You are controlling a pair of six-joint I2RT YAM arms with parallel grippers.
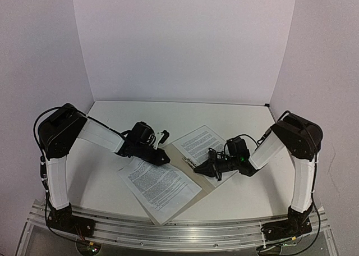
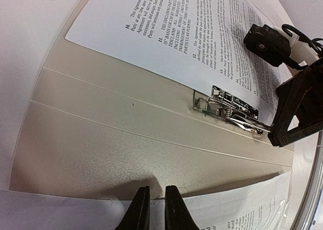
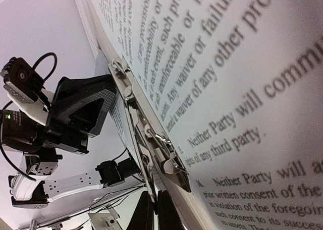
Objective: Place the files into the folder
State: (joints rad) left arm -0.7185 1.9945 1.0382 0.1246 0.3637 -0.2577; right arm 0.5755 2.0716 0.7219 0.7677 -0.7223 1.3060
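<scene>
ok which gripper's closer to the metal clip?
Right. The right gripper sits at the clip lever's end; the left gripper is across the folder spine, at the near sheet edge.

I see the folder [image 2: 126, 139] lying open mid-table [image 1: 235, 114], with its spine running from far left to near right. One sheet [image 1: 197, 144] lies on the half behind and right of the spine. A second sheet [image 1: 160, 187] lies on the near-left half. The clip [image 2: 232, 111] sits on the spine at the first sheet's edge. The right gripper [image 1: 197, 169] touches the clip's end from the right. The left gripper [image 1: 164, 158] is over the second sheet's far edge.
</scene>
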